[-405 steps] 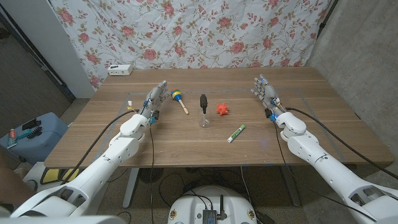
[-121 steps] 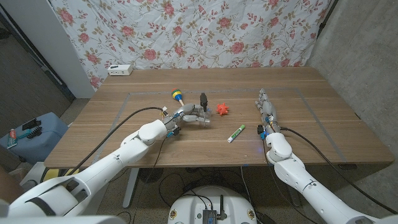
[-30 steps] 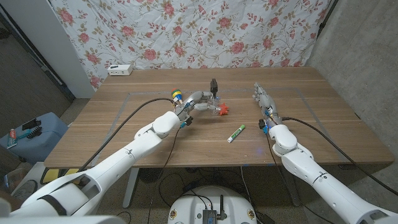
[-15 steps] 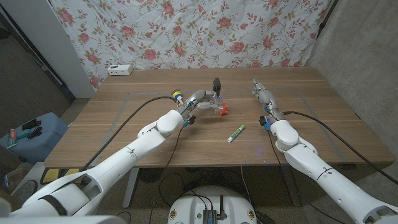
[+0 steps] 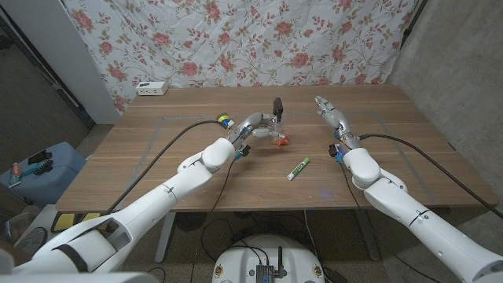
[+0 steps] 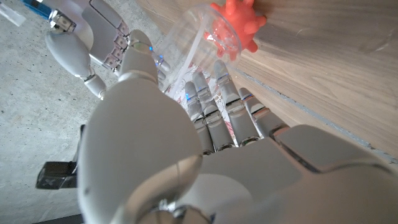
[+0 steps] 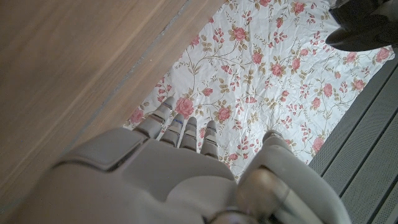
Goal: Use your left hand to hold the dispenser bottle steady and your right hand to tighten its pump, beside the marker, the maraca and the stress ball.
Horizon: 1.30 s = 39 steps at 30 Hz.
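Left hand (image 5: 255, 126) grips our clear dispenser bottle (image 6: 186, 46), seemingly light, slippery plastic; right hand (image 5: 328, 112), empty-fingered, should pinch the black pump (image 5: 277, 105).

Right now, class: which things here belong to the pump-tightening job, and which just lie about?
Job:
dispenser bottle, with its pump
left hand, holding the bottle
right hand, open

Lying about:
stress ball
marker
maraca
white box
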Available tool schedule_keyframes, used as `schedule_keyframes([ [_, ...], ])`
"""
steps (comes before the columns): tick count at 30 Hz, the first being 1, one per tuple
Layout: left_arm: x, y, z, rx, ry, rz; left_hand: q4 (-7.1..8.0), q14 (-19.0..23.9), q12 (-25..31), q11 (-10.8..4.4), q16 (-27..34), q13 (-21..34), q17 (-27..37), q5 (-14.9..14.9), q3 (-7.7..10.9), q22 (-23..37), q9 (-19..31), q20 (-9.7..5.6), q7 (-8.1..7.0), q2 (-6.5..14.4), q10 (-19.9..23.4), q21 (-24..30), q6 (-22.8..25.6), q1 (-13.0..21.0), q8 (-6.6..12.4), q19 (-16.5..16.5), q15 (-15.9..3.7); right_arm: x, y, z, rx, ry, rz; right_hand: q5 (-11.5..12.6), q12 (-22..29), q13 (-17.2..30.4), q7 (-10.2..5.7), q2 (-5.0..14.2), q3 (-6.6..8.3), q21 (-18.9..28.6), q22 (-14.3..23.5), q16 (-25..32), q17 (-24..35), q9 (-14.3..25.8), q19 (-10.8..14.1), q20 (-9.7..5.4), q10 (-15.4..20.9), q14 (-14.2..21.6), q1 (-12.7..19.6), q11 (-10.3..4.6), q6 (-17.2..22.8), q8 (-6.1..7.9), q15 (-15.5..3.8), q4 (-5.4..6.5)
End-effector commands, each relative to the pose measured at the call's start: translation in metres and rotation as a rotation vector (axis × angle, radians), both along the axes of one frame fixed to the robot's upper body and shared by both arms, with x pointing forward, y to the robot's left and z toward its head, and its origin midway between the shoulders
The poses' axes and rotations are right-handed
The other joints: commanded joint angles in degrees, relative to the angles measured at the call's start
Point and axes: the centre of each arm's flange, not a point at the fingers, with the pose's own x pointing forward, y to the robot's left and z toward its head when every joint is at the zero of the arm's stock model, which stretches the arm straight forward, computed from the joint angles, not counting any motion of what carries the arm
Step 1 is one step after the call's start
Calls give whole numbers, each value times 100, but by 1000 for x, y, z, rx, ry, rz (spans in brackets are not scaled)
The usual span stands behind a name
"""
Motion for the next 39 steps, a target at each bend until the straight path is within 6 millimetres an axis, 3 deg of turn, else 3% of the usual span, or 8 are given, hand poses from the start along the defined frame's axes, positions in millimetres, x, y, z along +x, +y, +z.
schedule_keyframes([
  [1,5,-5,0,14,-1,-13,291,452,19,-209,-23,271,12,-15,352,-1,5,-483,-8,767,289,-5,1051,168,41,27,-801,-18,4,15,-124,-51,-57,14,36,16,-8,0,24,26,27,6,7,11,101,-191,91,50,104,-19,98,47,-41,-76],
  [5,7,-6,2,23,-2,-13,286,463,24,-205,-28,288,13,-14,375,-1,6,-480,-1,774,321,-6,1068,168,50,24,-807,-23,5,20,-177,-66,-74,11,51,18,-40,3,50,39,27,17,4,11,181,-204,158,105,168,-44,162,61,-71,-127],
  [15,7,-6,8,48,-6,-8,290,484,9,-215,-32,315,20,-15,401,-1,7,-498,-20,782,320,-8,1091,147,62,16,-809,-33,9,38,-331,-100,-131,3,38,22,-342,33,130,28,27,29,3,14,300,-222,218,228,336,-211,43,-4,-155,-259],
  [24,5,-8,14,63,-10,-2,283,492,2,-210,-39,339,23,-16,425,-2,8,-504,-23,778,333,-9,1098,140,68,10,-818,-41,9,51,-428,-132,-166,-4,58,25,-478,27,175,25,27,29,-2,17,377,-228,332,293,455,-234,73,15,-202,-359],
  [39,2,-12,21,88,-42,-1,271,493,-14,-202,-48,379,34,-17,465,-2,9,-512,-10,776,350,-7,1126,133,86,10,-829,-57,9,75,-612,-157,-276,-17,47,28,-540,-18,208,44,31,29,-6,24,533,-180,373,377,586,-271,202,52,-232,-487],
])
